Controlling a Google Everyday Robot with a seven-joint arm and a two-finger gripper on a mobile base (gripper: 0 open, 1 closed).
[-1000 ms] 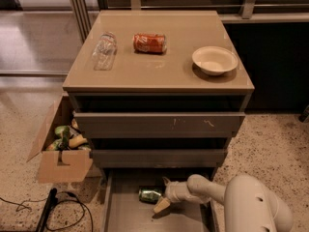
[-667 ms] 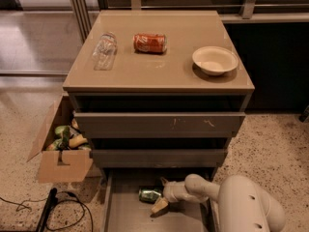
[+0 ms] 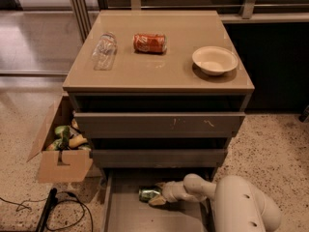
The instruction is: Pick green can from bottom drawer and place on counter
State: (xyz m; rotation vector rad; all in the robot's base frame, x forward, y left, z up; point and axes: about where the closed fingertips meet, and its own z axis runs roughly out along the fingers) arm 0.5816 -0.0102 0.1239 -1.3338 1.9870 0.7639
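Green can (image 3: 148, 193) lies on its side at the back of the open bottom drawer (image 3: 129, 217). Your gripper (image 3: 159, 198) sits right against it; you cannot tell whether it grips.

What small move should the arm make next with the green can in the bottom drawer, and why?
Probably ease the hand slightly closer onto the green can before lifting: the can lies on its side on the bottom drawer floor, right at the hand's tip, and a secure hold is not evident.
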